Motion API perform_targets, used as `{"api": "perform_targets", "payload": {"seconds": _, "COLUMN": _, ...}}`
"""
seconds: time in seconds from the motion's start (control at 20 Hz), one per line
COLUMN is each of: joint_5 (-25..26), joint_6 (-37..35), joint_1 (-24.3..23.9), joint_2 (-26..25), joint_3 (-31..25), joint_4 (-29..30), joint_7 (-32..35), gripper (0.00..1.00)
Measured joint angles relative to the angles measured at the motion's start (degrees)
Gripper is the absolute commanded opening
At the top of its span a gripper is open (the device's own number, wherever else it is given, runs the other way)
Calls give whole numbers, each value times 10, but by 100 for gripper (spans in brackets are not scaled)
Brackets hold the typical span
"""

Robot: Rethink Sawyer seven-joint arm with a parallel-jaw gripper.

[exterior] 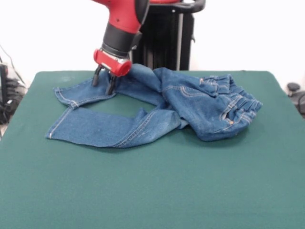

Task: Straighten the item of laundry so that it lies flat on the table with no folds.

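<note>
Lying rumpled on green table (pixel 152 191), jeans (pixel 157 107), white wall behind, gripper (pixel 104 80) fingers spread over a leg.

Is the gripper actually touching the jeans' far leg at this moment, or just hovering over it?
Touching. In the front view the gripper has its dark fingertips down on the far leg of the jeans, with no green table showing between them.

The arm (pixel 125 21) is a glossy red shell with a black cylindrical wrist band, ending in a red flange with a pale metallic underside, from which the gripper (pixel 104 80) extends two thin black fingers (pixel 97 76).
</note>
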State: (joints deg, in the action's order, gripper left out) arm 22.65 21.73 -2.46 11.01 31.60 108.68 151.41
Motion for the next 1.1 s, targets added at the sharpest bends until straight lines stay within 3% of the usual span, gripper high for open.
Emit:
{"api": "perform_targets", "payload": {"seconds": 0.15, "joint_5": -80, "joint_6": 26, "joint_1": 59, "joint_2": -53, "joint_3": 47, "joint_4": 0, "joint_7": 0, "gripper": 100}}
{"api": "perform_targets", "payload": {"seconds": 0.5, "joint_5": -180, "joint_6": 44, "joint_1": 112, "joint_2": -140, "joint_3": 110, "joint_4": 2, "joint_7": 0, "gripper": 100}}
{"api": "perform_targets", "payload": {"seconds": 1.1, "joint_5": -208, "joint_6": 69, "joint_1": 111, "joint_2": -213, "joint_3": 150, "joint_4": 14, "joint_7": 0, "gripper": 100}}
